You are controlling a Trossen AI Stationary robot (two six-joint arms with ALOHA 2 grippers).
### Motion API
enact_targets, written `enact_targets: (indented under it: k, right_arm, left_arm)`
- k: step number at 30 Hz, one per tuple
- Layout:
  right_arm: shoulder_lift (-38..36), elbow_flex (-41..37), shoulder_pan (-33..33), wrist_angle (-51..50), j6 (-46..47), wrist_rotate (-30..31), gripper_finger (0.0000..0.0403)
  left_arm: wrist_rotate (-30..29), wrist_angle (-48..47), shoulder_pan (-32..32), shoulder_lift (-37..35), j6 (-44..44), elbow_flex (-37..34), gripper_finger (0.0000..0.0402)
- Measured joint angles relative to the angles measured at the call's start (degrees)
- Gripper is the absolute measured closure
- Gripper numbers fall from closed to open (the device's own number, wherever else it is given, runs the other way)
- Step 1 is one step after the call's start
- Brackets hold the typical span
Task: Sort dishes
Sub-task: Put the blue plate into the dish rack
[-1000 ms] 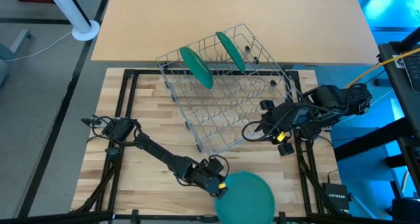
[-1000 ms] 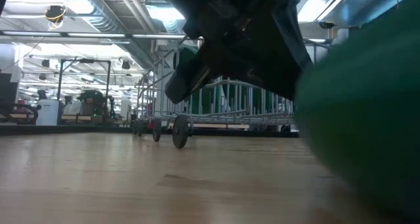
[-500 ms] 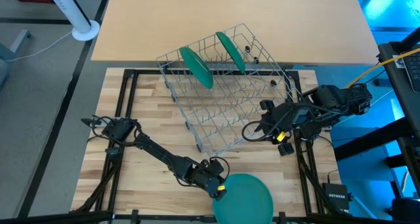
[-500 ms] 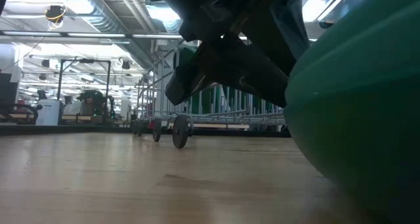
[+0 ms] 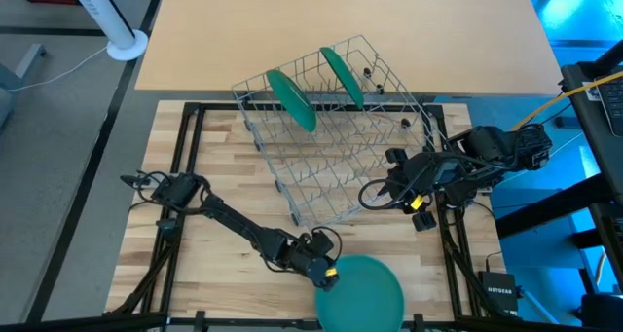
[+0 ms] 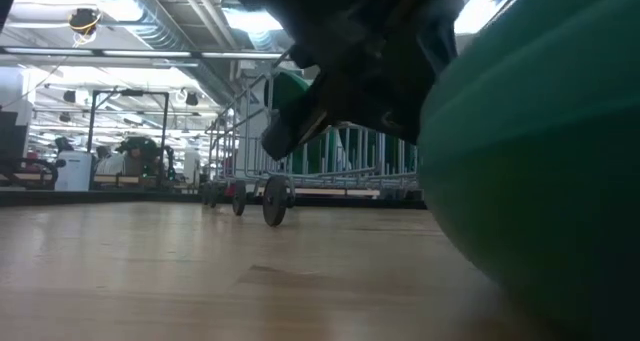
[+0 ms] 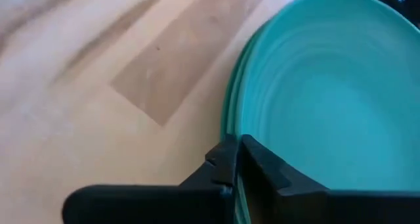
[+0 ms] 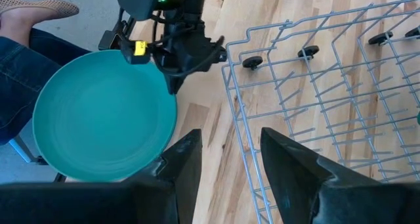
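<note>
Left gripper (image 5: 326,274) pinched on the rim of a green plate (image 5: 362,291) at the table's near edge.

In the high view the left arm reaches from 9 o'clock toward 6 o'clock, and its fingers (image 7: 252,168) are together on the rim of the topmost plate of a stack lying flat on the wooden table (image 5: 214,166); the left wrist view shows further plate rims just beneath that one. 2 more plates, one (image 5: 291,98) and another (image 5: 342,75), stand tilted on edge in the far end of the wire rack (image 5: 341,157) at 12 o'clock. The right gripper (image 5: 394,181) waits at 3 o'clock beside the rack's right side, fingers (image 8: 187,161) apart and holding nothing. In the right wrist view, a person's leg and shoe (image 8: 39,8) show beyond the table.
</note>
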Motion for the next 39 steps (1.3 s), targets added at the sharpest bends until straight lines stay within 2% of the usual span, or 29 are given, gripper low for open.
enact_targets:
  k: [12,29,35,39]
  right_arm:
    - [0.0,0.0,0.0,-0.04,-0.02,0.13,0.0242]
    - [0.0,0.0,0.0,-0.04,-0.24,0.22,0.0242]
    - [0.0,-0.01,0.0,-0.04,-0.24,0.22,0.0242]
    - [0.0,-0.02,0.0,-0.04,-0.24,0.22,0.0242]
  left_arm:
    - [0.62,-0.23,2.66,0.0,0.87,0.0,0.0399]
    - [2.2,-0.36,2.57,0.09,1.54,-0.05,0.0353]
    - [3.41,-0.27,2.53,0.09,2.29,-0.05,0.0359]
    - [3.33,-0.14,2.53,0.09,2.41,-0.05,0.0379]
